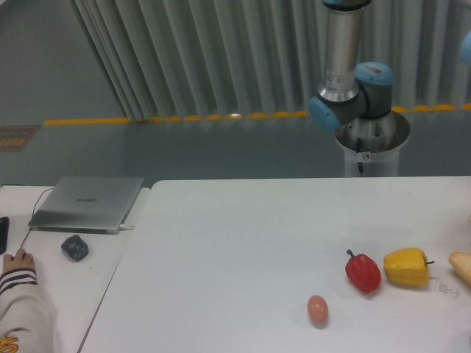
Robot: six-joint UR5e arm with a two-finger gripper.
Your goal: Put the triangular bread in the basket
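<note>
The triangular bread [461,268] shows only as a pale tan rounded piece cut off by the right edge of the view, just right of the yellow bell pepper [406,267]. No basket shows in this view. Of the arm, only the base and lower joints [352,103] appear behind the table; the gripper is out of view.
A red bell pepper [363,271] lies left of the yellow one, and a small pinkish-brown egg [317,309] lies nearer the front. On a side table at left sit a closed laptop [88,203], a dark mouse [75,247] and a person's hand [16,262].
</note>
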